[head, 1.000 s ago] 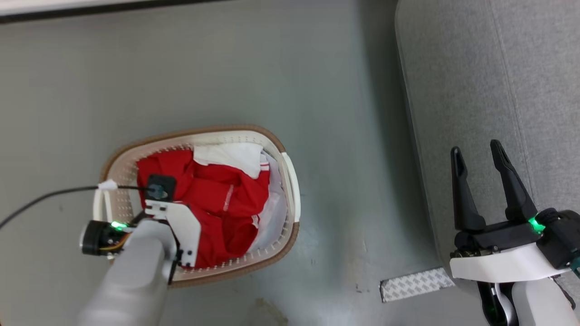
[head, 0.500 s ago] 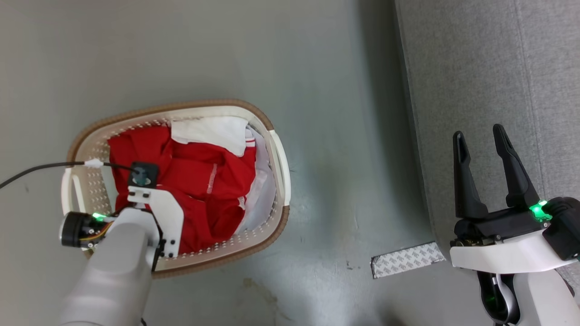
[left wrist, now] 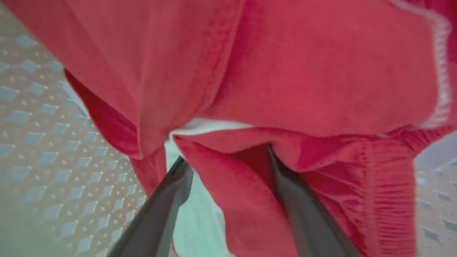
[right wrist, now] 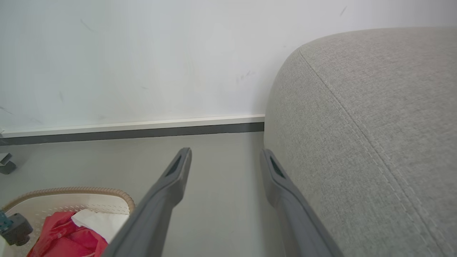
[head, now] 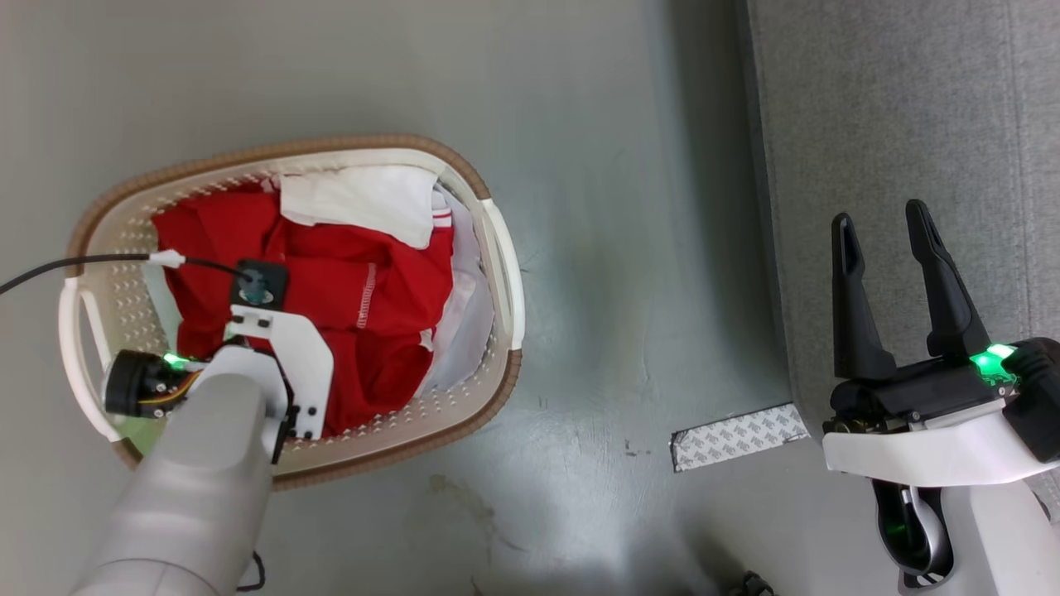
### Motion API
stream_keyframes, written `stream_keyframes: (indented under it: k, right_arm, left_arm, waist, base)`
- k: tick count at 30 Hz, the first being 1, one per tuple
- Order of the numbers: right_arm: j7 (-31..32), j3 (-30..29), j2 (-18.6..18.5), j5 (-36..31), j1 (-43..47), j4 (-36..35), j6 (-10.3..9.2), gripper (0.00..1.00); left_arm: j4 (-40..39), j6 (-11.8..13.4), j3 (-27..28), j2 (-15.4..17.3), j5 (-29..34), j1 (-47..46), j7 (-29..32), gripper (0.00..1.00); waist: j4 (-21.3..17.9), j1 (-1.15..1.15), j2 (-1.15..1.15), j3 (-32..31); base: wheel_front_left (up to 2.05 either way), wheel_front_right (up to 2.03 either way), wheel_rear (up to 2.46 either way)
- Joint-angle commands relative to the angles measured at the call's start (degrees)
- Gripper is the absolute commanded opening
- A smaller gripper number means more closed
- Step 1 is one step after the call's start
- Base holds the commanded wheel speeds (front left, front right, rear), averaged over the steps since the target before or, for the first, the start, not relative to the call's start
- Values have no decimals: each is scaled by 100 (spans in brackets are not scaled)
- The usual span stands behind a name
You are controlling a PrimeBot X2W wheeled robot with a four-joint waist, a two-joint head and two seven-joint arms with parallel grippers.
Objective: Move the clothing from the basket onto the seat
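Our left gripper (left wrist: 228, 157), prongs apart, pokes into soft red clothing (head: 373, 281) in the perforated oval basket (head: 507, 281); our right gripper (head: 879, 213) gapes empty by the coarse grey seat (head: 894, 116).

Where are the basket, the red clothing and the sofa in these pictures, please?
basket (head: 504, 273): head view, on its white side handle.
clothing (head: 389, 281): head view, on the red fabric in mid-pile.
sofa (head: 894, 124): head view, on its grey woven surface.
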Motion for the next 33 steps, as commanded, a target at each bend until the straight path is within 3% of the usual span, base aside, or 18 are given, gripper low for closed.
stream_keyframes:
  k: [1, 2, 9, 17, 25, 30, 33]
  right_arm:
    - [2, -2, 10, 43, -70, -1, -12, 100]
    - [2, -18, 10, 45, -67, 7, -12, 100]
    - [2, -105, 4, -28, 76, 160, -12, 100]
    - [2, -240, 0, -140, 511, 390, -12, 100]
    - [2, -477, 0, -274, 1231, 565, -12, 100]
    - [2, -660, 0, -327, 1621, 598, -12, 100]
    - [3, -750, 0, -347, 1768, 594, -12, 100]
  left_arm:
    - [23, -16, -20, 22, -102, -32, -33, 26]
    - [22, -33, -36, -7, -107, -24, -64, 0]
    - [-42, -267, 62, -328, -351, 233, -474, 0]
    - [-165, -645, 247, -622, -864, 868, -1286, 0]
    - [-607, -991, 207, -698, -1468, 1511, -1806, 0]
    - [-1327, -1061, -130, -698, -2075, 1909, -1954, 0]
    - [-1731, -978, -269, -697, -2355, 2081, -2046, 0]
  waist:
    - [11, -1, 0, 38]
    - [32, -1, 0, 33]
    - [329, -1, 0, -489]
    - [738, -1, 0, -1785]
    - [1089, -1, 0, -2968]
    - [1244, -1, 0, -3452]
    - [1289, -1, 0, -3689]
  base:
    - [0, 0, 0]
    - [0, 0, 0]
    - [0, 0, 0]
    - [0, 0, 0]
    - [0, 0, 0]
    - [0, 0, 0]
    - [0, 0, 0]
